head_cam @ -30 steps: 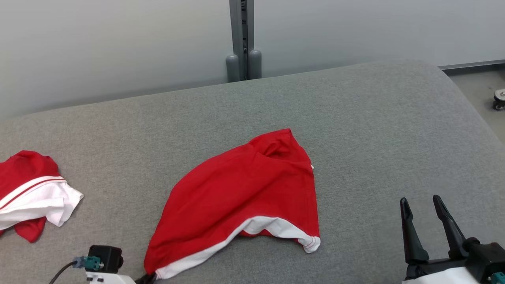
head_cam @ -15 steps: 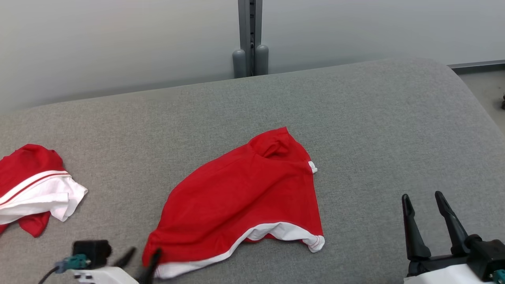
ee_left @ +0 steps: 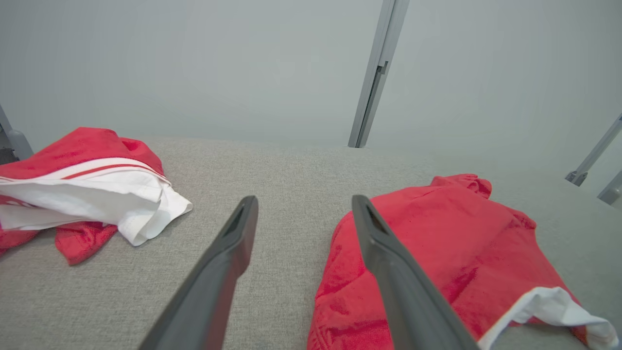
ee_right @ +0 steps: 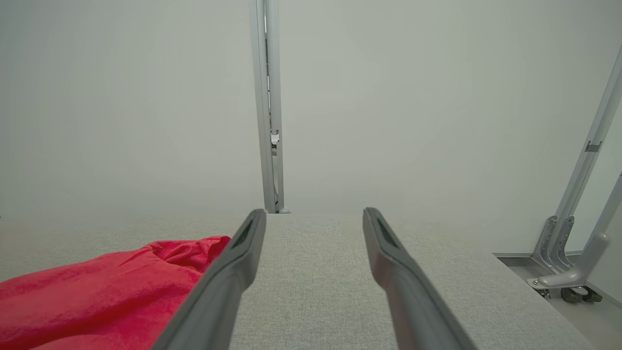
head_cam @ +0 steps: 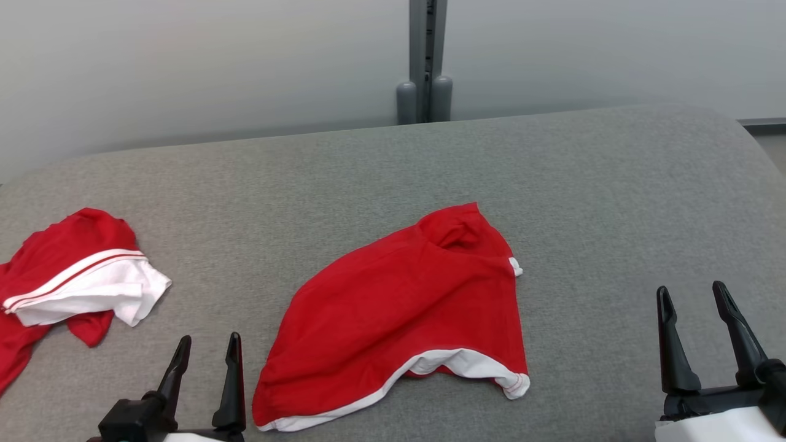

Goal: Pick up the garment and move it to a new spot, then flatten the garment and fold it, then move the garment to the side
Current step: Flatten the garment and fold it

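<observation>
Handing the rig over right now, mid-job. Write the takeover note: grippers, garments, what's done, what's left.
Left gripper: open, empty, just left of the garment, by its near corner.
Right gripper: open, empty, well to the garment's right.
Garment: red with a white hem, rumpled, lying mid-way across the grey pad. A second garment, red and white, lies bunched at the far left.
Done: garment is down and free of both grippers.
Left: flatten, fold, move aside.
</observation>
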You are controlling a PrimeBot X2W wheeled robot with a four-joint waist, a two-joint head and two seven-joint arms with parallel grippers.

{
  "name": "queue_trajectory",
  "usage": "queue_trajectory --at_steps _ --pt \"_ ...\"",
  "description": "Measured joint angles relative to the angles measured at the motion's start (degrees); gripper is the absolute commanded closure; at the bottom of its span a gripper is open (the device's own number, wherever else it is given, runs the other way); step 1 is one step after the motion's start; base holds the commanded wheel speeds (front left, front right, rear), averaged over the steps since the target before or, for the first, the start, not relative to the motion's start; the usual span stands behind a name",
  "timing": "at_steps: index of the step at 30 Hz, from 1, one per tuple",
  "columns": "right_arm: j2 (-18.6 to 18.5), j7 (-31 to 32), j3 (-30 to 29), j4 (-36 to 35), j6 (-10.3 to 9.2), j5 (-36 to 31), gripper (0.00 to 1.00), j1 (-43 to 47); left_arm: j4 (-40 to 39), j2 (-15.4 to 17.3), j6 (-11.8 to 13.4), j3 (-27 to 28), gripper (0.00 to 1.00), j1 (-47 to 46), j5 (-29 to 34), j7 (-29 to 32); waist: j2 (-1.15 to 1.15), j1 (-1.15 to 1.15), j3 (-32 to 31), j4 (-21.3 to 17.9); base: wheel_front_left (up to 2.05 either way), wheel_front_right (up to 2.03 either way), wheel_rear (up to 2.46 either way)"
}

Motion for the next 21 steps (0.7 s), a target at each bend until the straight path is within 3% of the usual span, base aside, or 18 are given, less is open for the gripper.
queue_trajectory --at_steps 6,14,21 --pt "-0.32 0.00 0.16 -0.04 0.00 -0.55 0.00 0.03 2.25 -5.47 -2.87 5.67 0.00 -2.10 7.73 -0.75 0.00 0.00 -0.75 2.60 0.00 0.00 0.00" --pt "0.20 0.00 0.79 3.35 0.00 -0.74 0.00 0.91 6.93 -12.01 -11.63 15.66 0.00 -0.73 15.88 -0.74 0.00 0.00 -2.46 3.53 0.00 0.00 0.00" --pt "0.83 0.00 0.73 5.13 0.00 -0.68 0.00 1.70 7.71 -13.47 -16.16 20.69 0.00 -0.09 19.91 -0.75 0.00 0.00 -3.30 3.18 0.00 0.00 0.00"
